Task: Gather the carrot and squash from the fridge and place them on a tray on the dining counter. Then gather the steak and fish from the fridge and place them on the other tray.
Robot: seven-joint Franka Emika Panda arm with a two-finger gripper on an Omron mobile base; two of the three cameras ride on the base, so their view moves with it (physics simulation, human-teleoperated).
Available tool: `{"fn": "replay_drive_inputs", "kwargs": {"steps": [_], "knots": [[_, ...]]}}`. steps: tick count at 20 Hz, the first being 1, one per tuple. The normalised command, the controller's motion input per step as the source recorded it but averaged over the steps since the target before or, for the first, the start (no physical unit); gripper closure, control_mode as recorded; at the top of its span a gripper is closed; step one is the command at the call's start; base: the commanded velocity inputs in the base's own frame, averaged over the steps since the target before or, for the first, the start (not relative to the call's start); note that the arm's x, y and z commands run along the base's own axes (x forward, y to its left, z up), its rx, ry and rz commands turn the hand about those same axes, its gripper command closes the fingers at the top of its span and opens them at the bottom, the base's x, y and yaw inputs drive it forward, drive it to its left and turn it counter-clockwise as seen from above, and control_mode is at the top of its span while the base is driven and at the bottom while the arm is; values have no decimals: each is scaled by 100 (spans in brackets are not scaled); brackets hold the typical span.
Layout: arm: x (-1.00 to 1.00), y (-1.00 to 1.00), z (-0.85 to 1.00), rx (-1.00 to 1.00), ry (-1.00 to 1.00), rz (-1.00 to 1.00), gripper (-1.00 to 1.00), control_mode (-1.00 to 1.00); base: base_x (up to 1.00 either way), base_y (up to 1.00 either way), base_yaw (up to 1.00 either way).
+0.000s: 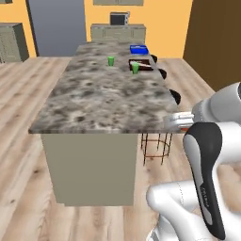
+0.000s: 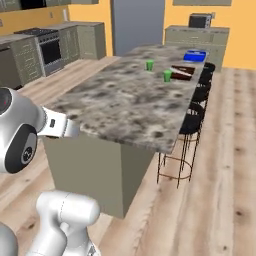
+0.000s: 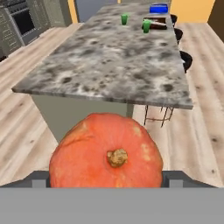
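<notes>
Squash (image 3: 106, 151) is held wide in the gripper (image 3: 106, 179); the dark tray (image 3: 156, 22) gets spotted way off at 12 o'clock, across the counter (image 3: 109, 65).

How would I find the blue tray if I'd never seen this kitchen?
Look at the long speckled stone counter in the middle of the room and follow it to its far end. Beyond two green cups and a dark brown tray sits the blue tray, the only bright blue thing there.
</notes>
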Motion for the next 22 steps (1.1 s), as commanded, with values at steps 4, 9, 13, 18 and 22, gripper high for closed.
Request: {"fn": "replay_drive_inputs", "kwargs": {"steps": [4, 9, 13, 18, 22], "knots": [[0, 0, 0, 0, 0, 0, 100, 100, 49, -100, 9], [0, 0, 0, 0, 0, 0, 100, 100, 46, -100, 9], [0, 0, 0, 0, 0, 0, 100, 100, 50, -100, 9], [0, 0, 0, 0, 0, 0, 100, 100, 55, -100, 9], [0, 0, 0, 0, 0, 0, 100, 100, 65, -100, 11]]}}
